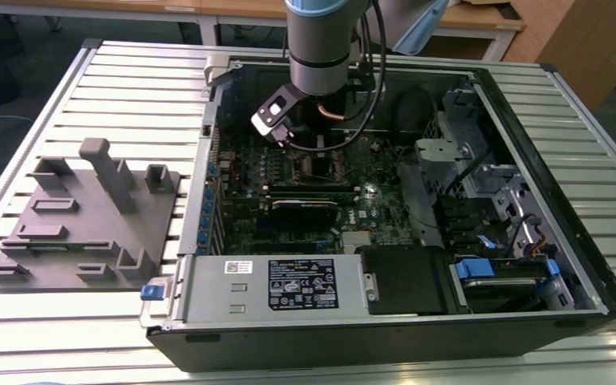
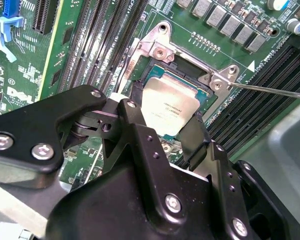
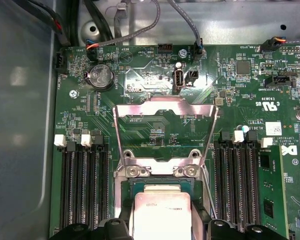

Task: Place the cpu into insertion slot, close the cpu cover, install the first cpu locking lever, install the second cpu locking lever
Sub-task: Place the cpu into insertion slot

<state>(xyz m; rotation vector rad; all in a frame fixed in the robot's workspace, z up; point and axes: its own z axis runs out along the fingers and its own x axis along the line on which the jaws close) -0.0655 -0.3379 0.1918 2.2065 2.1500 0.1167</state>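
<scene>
The cpu (image 2: pixel 170 106), a small square chip with a dull silver top, sits between my gripper's (image 2: pixel 165 119) black fingers (image 2: pixel 134 107), which are shut on its edges. It hangs just over the insertion slot (image 2: pixel 187 75), a dark-framed socket on the green motherboard. In the first wrist view the cpu (image 3: pixel 162 215) shows low between the fingertips (image 3: pixel 115 230). The cpu cover (image 3: pixel 165 107), a metal frame with a window, stands flipped open beyond the slot (image 3: pixel 162 181). A thin wire locking lever (image 2: pixel 270 90) sticks out beside the socket. In the exterior view the arm (image 1: pixel 319 48) reaches down into the open computer case.
Long black memory slots (image 3: pixel 82 185) flank the socket on both sides. A coin battery (image 3: pixel 100 77) and cables (image 3: pixel 190 25) lie beyond the cover. In the exterior view, a grey fixture block (image 1: pixel 83 216) rests on the table at the left and the power supply (image 1: pixel 276 285) is at the case's near end.
</scene>
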